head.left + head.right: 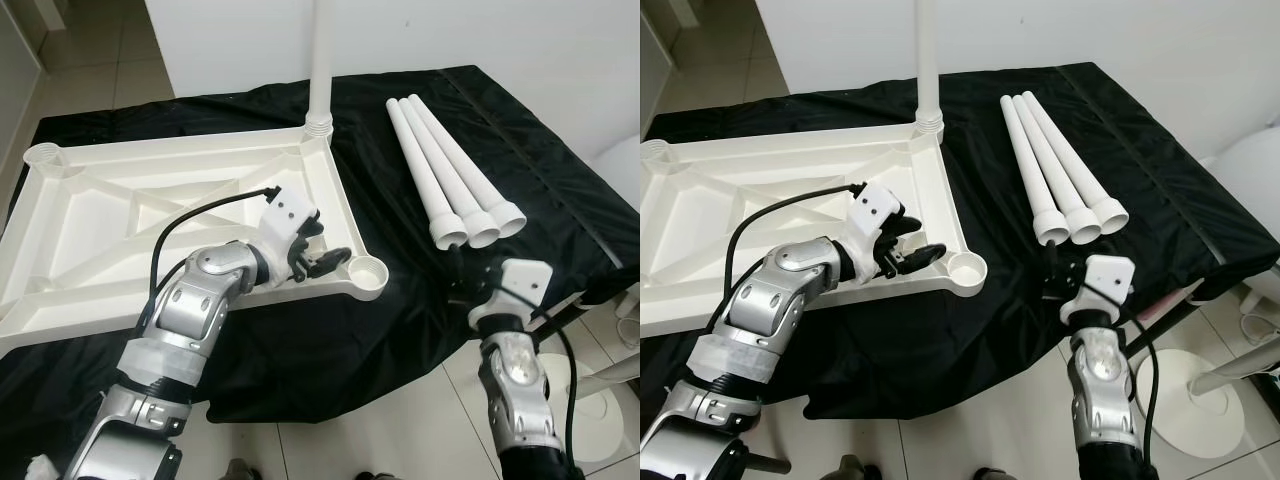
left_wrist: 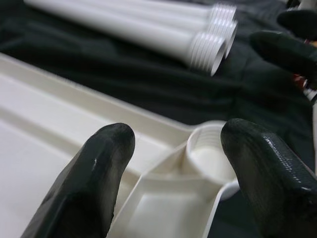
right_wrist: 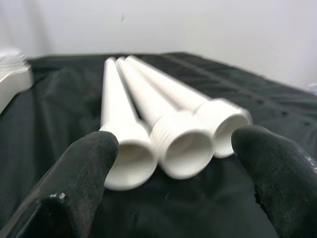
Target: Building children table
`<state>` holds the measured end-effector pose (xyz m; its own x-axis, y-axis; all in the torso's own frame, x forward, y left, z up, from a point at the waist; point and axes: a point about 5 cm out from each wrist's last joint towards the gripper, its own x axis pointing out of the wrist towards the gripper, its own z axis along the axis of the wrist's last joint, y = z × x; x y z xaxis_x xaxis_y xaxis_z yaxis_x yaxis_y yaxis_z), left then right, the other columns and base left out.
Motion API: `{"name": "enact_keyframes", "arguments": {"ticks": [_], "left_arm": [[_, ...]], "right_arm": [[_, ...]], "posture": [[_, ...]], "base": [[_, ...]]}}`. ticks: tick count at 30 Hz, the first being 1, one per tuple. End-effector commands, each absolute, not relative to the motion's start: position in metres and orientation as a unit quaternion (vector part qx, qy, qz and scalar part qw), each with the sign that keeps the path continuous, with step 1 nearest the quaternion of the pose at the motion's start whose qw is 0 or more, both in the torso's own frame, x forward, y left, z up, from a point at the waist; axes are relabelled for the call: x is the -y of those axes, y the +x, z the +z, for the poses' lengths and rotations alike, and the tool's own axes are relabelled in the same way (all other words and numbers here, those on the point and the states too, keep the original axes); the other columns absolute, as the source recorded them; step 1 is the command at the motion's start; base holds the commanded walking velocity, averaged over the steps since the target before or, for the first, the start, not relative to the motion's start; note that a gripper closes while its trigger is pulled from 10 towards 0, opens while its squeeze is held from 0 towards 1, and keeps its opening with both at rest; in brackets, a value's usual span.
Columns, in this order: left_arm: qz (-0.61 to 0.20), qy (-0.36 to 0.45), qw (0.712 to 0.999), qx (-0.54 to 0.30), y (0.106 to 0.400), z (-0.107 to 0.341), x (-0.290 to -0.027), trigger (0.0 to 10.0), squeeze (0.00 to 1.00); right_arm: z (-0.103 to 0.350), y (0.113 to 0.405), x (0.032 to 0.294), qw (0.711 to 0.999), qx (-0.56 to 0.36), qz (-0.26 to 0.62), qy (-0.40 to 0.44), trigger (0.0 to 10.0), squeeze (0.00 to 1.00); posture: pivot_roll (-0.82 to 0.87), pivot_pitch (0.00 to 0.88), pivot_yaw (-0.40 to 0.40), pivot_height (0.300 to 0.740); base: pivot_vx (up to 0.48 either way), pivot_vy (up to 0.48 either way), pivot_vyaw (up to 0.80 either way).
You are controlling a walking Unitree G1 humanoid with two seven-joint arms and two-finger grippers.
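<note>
- On the black-draped counter (image 1: 520,170), the white tabletop (image 1: 120,220) is lying underside up, so its leg sockets are facing upward; one leg (image 1: 320,60) is already standing in the far corner.
- Three loose legs (image 1: 440,170) are lying side by side, threaded ends toward the robot, within reach.
- Left end effector (image 1: 315,255) is hovering spread wide by the empty near socket (image 1: 367,270), not holding the top.
- Right end effector (image 3: 173,183) is sitting wide open just short of the legs, gripping nothing.
</note>
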<state>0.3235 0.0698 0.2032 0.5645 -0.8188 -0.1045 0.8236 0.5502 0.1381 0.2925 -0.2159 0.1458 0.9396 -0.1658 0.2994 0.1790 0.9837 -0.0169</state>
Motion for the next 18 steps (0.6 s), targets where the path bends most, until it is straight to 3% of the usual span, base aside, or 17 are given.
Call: {"name": "enact_keyframes", "arguments": {"ticks": [1,14,18], "left_arm": [[-0.483,0.078,0.872,-0.001,0.323,0.208,-0.066,10.0,0.0],[-0.421,0.004,0.907,0.014,0.335,0.217,-0.042,10.0,0.0],[-0.397,0.003,0.918,0.01,0.338,0.223,-0.037,10.0,0.0]], "right_arm": [[0.143,0.297,0.217,0.986,0.136,-0.093,-0.021,10.0,0.0],[0.168,0.336,0.212,0.987,0.144,-0.074,-0.002,10.0,0.0],[0.177,0.343,0.215,0.986,0.152,-0.073,-0.009,10.0,0.0]], "posture": [[0.0,0.086,0.032,0.74],[-0.01,0.073,0.042,0.74],[-0.01,0.089,0.076,0.74]], "base": [[0.0,0.0,0.0],[0.0,0.0,0.0],[0.0,0.0,0.0]]}}
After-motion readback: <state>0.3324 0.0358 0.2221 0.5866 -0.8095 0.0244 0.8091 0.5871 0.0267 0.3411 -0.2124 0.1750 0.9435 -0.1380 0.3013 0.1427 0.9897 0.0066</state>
